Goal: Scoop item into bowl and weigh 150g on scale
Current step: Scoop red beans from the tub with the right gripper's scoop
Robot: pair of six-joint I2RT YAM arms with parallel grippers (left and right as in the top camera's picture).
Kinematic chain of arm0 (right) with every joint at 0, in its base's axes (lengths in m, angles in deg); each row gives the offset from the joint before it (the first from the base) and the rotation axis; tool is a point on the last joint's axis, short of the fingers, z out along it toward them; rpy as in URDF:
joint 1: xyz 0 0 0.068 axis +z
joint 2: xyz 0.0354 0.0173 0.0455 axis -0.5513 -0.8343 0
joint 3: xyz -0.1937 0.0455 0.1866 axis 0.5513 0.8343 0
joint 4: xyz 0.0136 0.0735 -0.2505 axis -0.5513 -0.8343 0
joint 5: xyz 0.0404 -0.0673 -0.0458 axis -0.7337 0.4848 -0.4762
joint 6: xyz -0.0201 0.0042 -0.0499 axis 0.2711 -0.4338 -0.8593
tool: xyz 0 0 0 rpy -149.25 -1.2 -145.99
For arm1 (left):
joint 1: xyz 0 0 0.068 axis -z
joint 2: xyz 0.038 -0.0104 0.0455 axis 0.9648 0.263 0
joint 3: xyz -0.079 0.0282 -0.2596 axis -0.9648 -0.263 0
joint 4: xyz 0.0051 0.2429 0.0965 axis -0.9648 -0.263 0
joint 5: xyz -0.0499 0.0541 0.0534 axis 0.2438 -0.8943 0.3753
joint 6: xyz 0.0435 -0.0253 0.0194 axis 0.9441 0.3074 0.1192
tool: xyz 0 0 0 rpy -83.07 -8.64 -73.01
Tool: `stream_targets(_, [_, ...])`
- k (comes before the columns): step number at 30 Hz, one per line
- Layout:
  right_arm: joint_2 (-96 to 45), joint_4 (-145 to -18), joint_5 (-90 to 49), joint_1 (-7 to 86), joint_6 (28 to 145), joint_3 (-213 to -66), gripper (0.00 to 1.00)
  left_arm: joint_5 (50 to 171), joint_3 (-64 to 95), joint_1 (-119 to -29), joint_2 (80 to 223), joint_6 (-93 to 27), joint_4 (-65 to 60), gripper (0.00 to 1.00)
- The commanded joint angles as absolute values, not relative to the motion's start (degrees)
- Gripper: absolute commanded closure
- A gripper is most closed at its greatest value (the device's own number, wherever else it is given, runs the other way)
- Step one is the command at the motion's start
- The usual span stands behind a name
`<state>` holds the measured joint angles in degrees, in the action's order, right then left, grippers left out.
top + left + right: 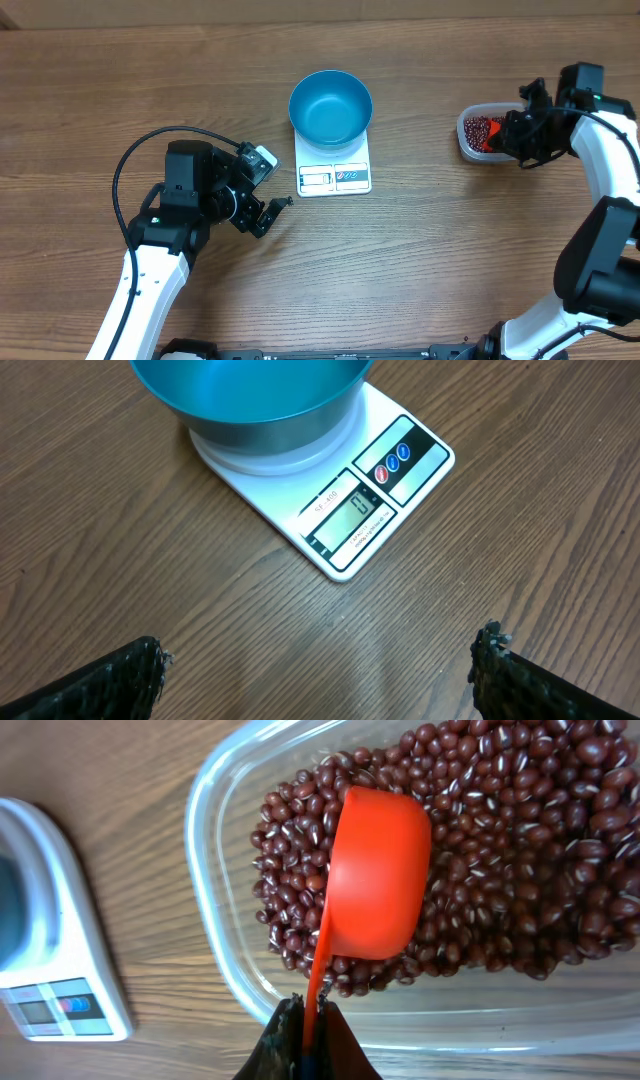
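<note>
The empty blue bowl (pixel 331 105) (pixel 250 395) stands on the white scale (pixel 334 171) (pixel 352 510) at the table's middle. Dark red-brown beans (pixel 478 130) (pixel 500 840) fill a clear plastic tub (pixel 466 143) (pixel 220 920) at the right. My right gripper (pixel 507 138) (pixel 308 1012) is shut on the handle of an orange scoop (pixel 494 139) (pixel 377 870), whose cup lies on its side over the beans. My left gripper (pixel 260 210) (pixel 320 665) hangs open over bare wood, front-left of the scale, with nothing between its fingers.
Wooden table (pixel 420 260) all round. A black cable (pixel 150 140) loops over the left arm. The tub sits near the table's right side, with the right arm's white links (pixel 610 170) beside it.
</note>
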<state>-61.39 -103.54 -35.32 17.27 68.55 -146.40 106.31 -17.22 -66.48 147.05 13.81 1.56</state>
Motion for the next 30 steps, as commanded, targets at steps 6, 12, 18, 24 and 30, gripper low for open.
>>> stream_targets(6, [-61.7, -103.6, -49.5, 11.8, 69.6, -146.0, 0.96, 106.2, -17.2, -66.4, 147.0, 13.2, 1.7, 0.00])
stream_targets(12, [-61.7, -104.3, -51.9, 8.9, 69.6, -146.0, 0.96, 106.1, -17.2, -66.4, 147.0, 13.3, 1.7, 0.00])
stream_targets(18, [-61.7, -105.9, -54.1, 5.9, 68.9, -146.0, 0.96, 106.2, -17.2, -66.4, 147.0, 13.3, 1.7, 0.00])
stream_targets(24, [-61.7, -108.1, -62.8, 2.6, 63.2, -146.0, 0.96, 106.2, -17.2, -66.4, 147.0, 13.3, 1.7, 0.01])
stream_targets(30, [-61.7, -111.0, -67.4, 0.2, 58.9, -146.0, 0.96, 106.1, -17.2, -66.4, 147.0, 13.3, 1.7, 0.00])
